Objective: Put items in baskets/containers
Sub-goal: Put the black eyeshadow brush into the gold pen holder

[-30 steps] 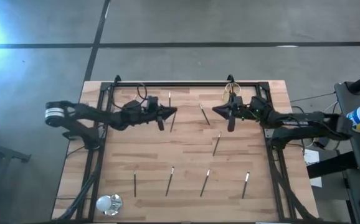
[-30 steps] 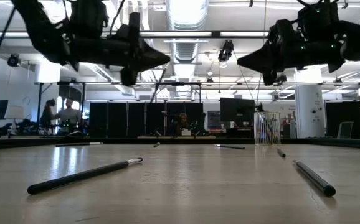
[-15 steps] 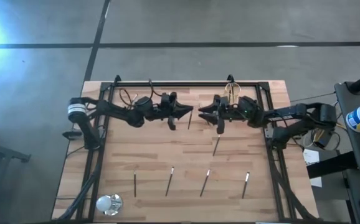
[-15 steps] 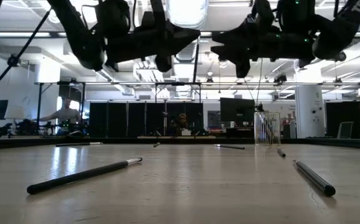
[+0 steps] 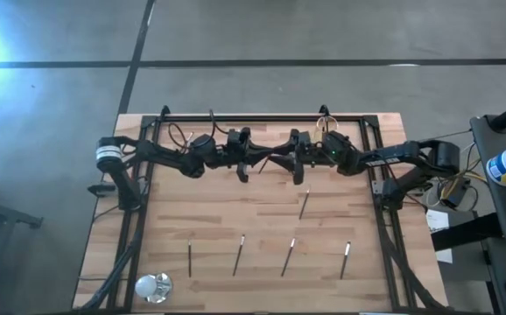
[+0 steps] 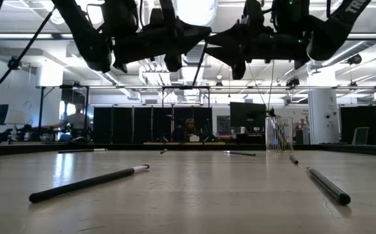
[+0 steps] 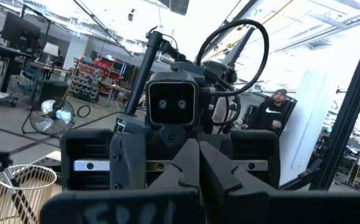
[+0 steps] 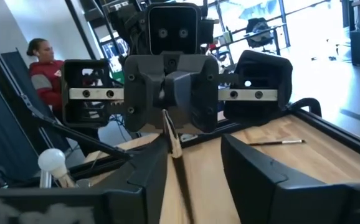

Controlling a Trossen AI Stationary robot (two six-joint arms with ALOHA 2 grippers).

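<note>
My left gripper (image 5: 264,160) hovers above the table's middle far part, shut on a thin stick (image 8: 170,138). Facing it, my right gripper (image 5: 284,161) is open; its fingers (image 8: 141,177) stand on either side of the hanging stick, and I cannot tell whether they touch it. The slatted basket (image 5: 326,128) stands on its base by the far edge with sticks in it; it also shows in the low view (image 6: 279,134) and left wrist view (image 7: 17,194). Several dark sticks with pale tips lie flat on the table (image 5: 304,204) (image 5: 238,255) (image 5: 288,256). My left gripper pinches the stick near its upper end (image 8: 165,119) between its two fingertips. The fingers come about level from the table's left side and lie across the stick. The stick hangs slanting below the fingers, clear of the table.
More sticks lie along the near part of the table (image 5: 190,260) (image 5: 345,260), two of them close to the low camera (image 6: 87,182) (image 6: 328,185). A white shiny ball (image 5: 152,285) sits at the near left corner. A black frame (image 5: 262,115) rings the table. People show in the room behind.
Both grippers have come toward each other over the table's middle and risen a little, the left carrying the stick to the right, the right leaving the basket and going left. My right gripper has opened. The stick now hangs between the right fingers.
</note>
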